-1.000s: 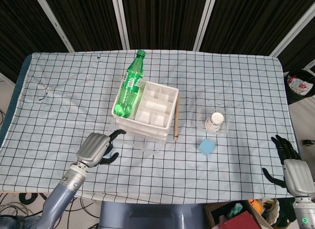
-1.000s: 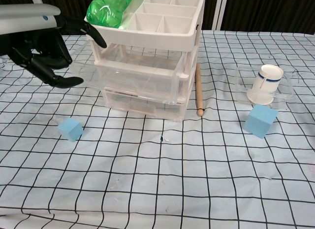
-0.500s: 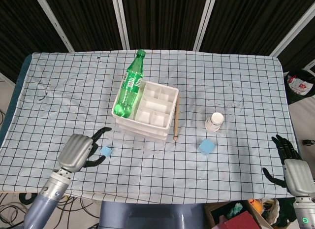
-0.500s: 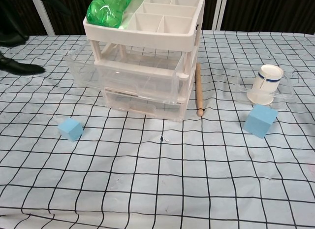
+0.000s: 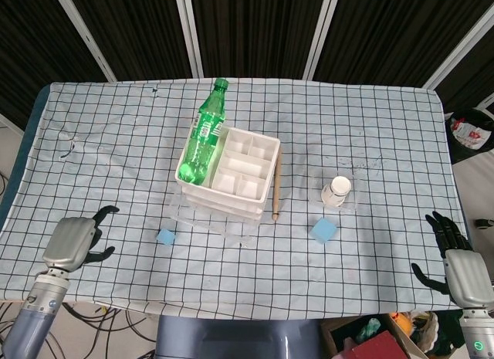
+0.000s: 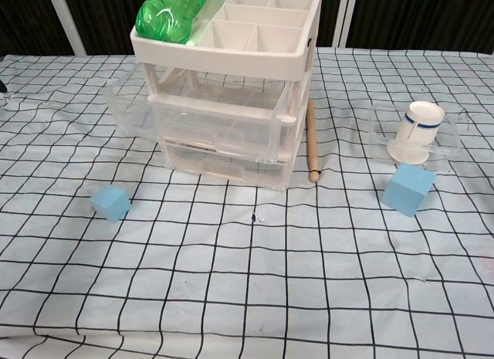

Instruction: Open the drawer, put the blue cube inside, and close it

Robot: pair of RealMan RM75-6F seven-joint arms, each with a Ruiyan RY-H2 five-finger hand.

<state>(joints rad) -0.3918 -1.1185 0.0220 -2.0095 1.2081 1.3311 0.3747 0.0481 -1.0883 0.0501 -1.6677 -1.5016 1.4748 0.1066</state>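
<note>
Head view. The left hand [image 5: 72, 241] has pulled well back from the drawer unit [image 5: 228, 174] over the last second and now sits near the table's front-left edge, fingers loosely spread, holding nothing. The right hand [image 5: 459, 268] is unchanged at the front-right corner, fingers apart, also empty. With the left hand gone, the small blue cube [image 5: 165, 237] is uncovered on the cloth just in front of the unit's left corner. A larger blue cube [image 5: 324, 230] lies to the right, near the paper cup [image 5: 336, 191]. Judgement: the opening step looks done and the pick comes next; which cube is meant is not settled by the task.

The unit's top tray holds a green bottle [image 5: 204, 135] lying along its left side; the other compartments look bare. A wooden stick [image 5: 275, 185] lies against the unit's right side.

Chest view. Neither hand shows. The upper clear drawer [image 6: 135, 104] stands pulled out toward the left-front; it seems empty, though the clear plastic makes this hard to be sure of. The lower drawer is shut. The cup stands upside down in a shallow clear tray [image 6: 455, 135].
</note>
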